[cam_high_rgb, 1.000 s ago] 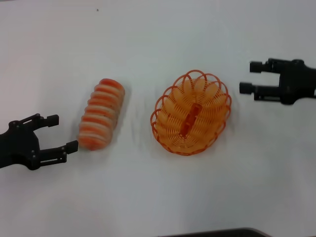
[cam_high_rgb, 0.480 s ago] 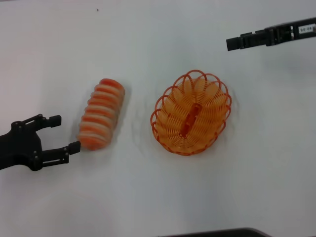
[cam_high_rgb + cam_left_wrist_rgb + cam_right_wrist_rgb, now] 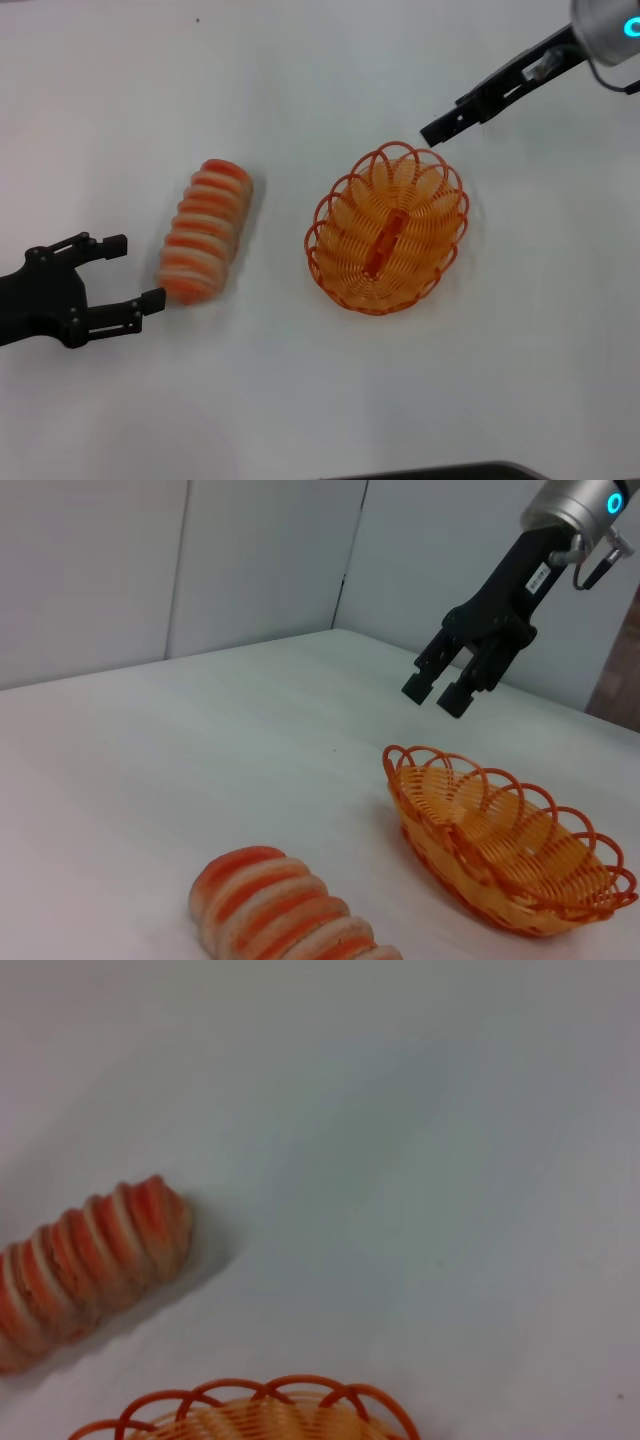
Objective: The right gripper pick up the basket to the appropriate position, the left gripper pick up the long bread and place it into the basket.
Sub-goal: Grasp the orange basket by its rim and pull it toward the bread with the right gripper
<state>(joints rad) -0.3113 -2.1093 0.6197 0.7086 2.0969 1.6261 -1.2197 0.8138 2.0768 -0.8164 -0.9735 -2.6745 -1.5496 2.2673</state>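
The orange wire basket (image 3: 388, 230) stands on the white table, right of centre. The striped long bread (image 3: 205, 232) lies to its left. My right gripper (image 3: 435, 130) hangs above the table just beyond the basket's far rim, pointing down; in the left wrist view (image 3: 435, 693) its two fingers stand apart and hold nothing. My left gripper (image 3: 133, 271) is open and empty at the near left, its fingertips close to the bread's near end without touching it. The right wrist view shows the bread (image 3: 85, 1270) and the basket's far rim (image 3: 250, 1400).
The white table (image 3: 300, 400) runs on all round the two objects. A pale wall (image 3: 250, 560) stands behind its far edge. A dark edge (image 3: 450, 470) shows at the bottom of the head view.
My right gripper has come down from the basket's right side, swung left and turned to point down over the far rim. My left gripper, the bread and the basket have stayed put.
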